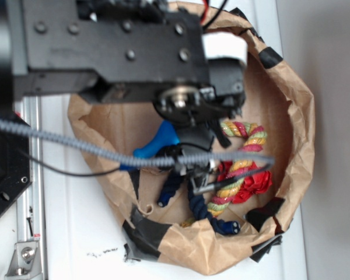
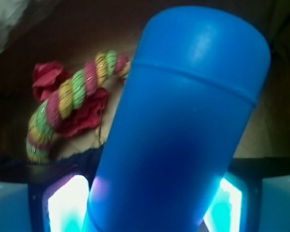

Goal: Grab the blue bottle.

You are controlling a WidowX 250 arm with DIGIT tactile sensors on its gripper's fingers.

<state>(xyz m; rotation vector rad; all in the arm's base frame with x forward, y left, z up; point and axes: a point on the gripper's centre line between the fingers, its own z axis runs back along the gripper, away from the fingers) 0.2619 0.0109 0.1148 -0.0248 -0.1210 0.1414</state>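
Note:
The blue bottle (image 2: 183,121) fills the wrist view, flat base up and tilted to the right. It sits between my gripper's (image 2: 145,205) two glowing pads (image 2: 67,203), which press its sides, so the gripper is shut on it. In the exterior view the bottle (image 1: 158,143) shows only partly, inside the brown paper bag (image 1: 303,122). The black arm hides most of it, and the gripper (image 1: 184,156) reaches down into the bag over it.
A red, green and yellow twisted rope (image 1: 245,157) and a red cloth (image 1: 258,182) lie at the bag's right. A dark navy rope (image 1: 201,207) lies at the front. Black tape patches the bag's rim (image 1: 146,230). A grey cable (image 1: 76,146) crosses the view.

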